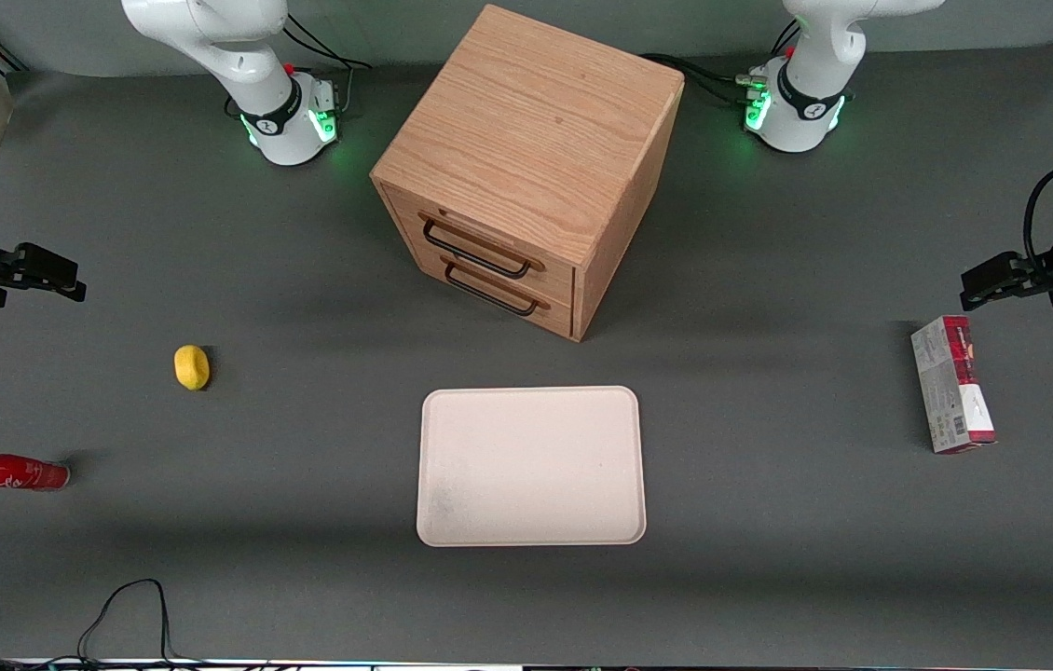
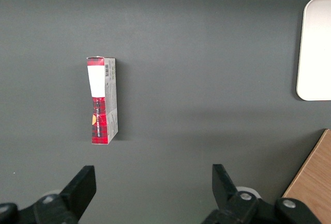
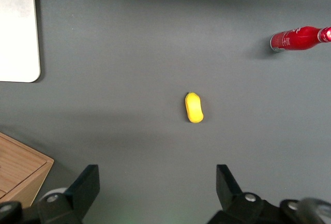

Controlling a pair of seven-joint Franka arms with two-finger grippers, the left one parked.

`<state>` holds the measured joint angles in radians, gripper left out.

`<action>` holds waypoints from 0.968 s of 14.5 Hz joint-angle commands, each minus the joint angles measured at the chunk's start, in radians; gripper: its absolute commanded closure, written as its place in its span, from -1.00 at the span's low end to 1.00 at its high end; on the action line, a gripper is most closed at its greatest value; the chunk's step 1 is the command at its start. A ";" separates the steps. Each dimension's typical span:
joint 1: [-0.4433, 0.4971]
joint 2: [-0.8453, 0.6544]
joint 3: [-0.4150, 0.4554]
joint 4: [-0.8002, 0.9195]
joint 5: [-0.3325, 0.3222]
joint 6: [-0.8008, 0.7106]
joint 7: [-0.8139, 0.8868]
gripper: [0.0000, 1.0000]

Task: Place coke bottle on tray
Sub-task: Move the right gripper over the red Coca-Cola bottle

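The coke bottle (image 1: 9, 472), all red with white script, lies on its side on the grey table at the working arm's end, near the table's edge. It also shows in the right wrist view (image 3: 300, 38). The cream tray (image 1: 531, 466) lies flat at the table's middle, in front of the drawer cabinet, with nothing on it; its corner shows in the right wrist view (image 3: 15, 27). My gripper (image 1: 70, 278) hovers at the working arm's end, farther from the front camera than the bottle and well apart from it. Its fingers (image 3: 158, 175) are wide open and hold nothing.
A yellow lemon (image 1: 192, 367) lies between bottle and tray, also in the right wrist view (image 3: 194, 107). A wooden two-drawer cabinet (image 1: 526, 168) stands mid-table. A red-and-grey carton (image 1: 952, 396) lies toward the parked arm's end. A black cable (image 1: 126, 606) loops at the near edge.
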<state>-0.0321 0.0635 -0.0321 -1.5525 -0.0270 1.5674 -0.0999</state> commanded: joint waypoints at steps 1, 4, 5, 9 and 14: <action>-0.029 0.080 -0.015 0.119 -0.019 -0.012 0.009 -1.00; -0.118 0.237 -0.020 0.296 -0.013 -0.021 -0.059 -1.00; -0.144 0.290 -0.020 0.355 -0.011 -0.021 -0.114 -1.00; -0.290 0.513 -0.011 0.610 0.019 -0.020 -0.300 -1.00; -0.391 0.633 0.044 0.681 0.021 0.106 -0.371 -1.00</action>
<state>-0.3825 0.6420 -0.0321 -0.9505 -0.0192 1.6565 -0.4229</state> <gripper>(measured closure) 0.000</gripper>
